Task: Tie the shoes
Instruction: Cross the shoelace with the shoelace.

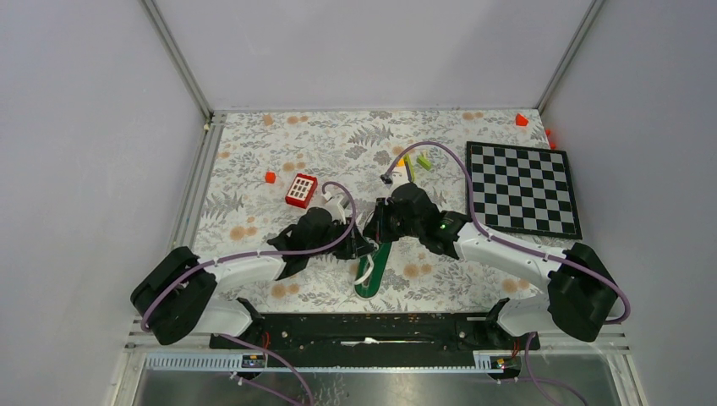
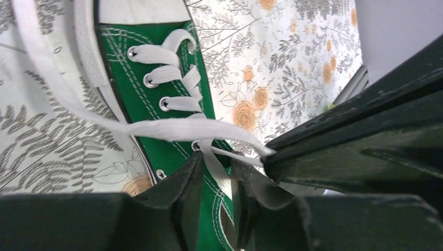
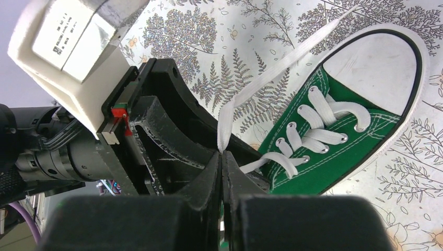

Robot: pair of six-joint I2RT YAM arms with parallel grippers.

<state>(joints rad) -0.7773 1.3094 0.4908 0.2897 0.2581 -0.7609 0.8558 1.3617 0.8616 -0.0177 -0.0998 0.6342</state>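
Though sitting right under both pincers, looks light enough to skid on any hard tug: talking about the green sneaker (image 1: 370, 272) here, toe cap out past the fingertips. Soft canvas, rubbery edge, floppy flat white laces (image 3: 271, 78) bound to sag and twist. Probably best grabbed by the lace ends, not the shoe itself.

Got the right pincer (image 3: 222, 157) clamped tight on one lace just off the eyelets, loose tail trailing away over the cloth. Got the left pincer (image 2: 217, 170) a little apart, straddling another strand by the lower eyelets, not visibly biting it. Can't spot a bow anywhere, so not tied yet.

Rests on a floral-print tabletop (image 1: 254, 144), maybe a bit slick. Further out past the left pincer, a red-and-white block (image 1: 301, 190); off beyond the right one, a chessboard (image 1: 522, 188). Plain grey walls all round.
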